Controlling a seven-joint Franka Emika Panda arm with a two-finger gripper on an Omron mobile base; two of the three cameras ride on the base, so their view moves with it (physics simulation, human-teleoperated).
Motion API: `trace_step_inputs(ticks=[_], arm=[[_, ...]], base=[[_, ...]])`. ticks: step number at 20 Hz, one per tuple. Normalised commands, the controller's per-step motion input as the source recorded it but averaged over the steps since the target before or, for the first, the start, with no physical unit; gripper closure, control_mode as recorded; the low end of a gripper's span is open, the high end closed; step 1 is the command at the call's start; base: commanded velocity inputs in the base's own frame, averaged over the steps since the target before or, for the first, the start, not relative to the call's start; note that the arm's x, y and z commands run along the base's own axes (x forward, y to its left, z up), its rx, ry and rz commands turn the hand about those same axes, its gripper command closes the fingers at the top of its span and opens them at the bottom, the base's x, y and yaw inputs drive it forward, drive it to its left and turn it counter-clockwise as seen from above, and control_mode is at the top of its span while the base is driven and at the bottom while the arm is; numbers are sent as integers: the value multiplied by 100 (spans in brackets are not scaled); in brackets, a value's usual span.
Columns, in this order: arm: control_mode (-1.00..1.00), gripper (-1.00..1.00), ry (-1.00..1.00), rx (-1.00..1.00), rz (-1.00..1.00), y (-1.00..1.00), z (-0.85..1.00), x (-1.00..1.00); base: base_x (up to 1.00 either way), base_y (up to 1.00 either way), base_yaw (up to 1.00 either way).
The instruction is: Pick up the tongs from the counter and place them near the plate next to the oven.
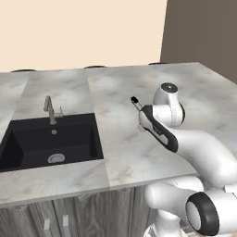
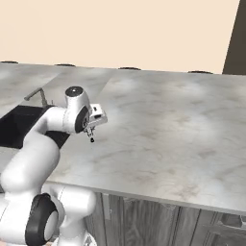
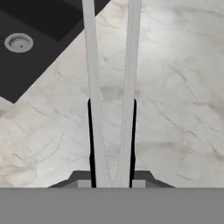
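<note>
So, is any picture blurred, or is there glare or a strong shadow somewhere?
Left base view: sharp, even light, sink basin is flat black. Right base view: also sharp, no glare on the counter. Hand view: the tongs in the pincer look pale and soft-edged, with a faint shadow on the marble between them.

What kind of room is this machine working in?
Most likely a kitchen, computer-rendered: a marble counter over dark wood cabinets, with a black sink and faucet set into it. The gripper holds tongs.
</note>
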Motion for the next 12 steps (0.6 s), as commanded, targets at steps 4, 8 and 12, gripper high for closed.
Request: trace_step_inputs(ticks=[4,8,12], arm=[[-100,100,-4,0,2,0,89,-43],[-100,100,-13,-1,9,3,76,-44],[100,100,-4,-1,4,4,16,-10]], base=[[0,0,0],[0,0,0],[-43,14,22]])
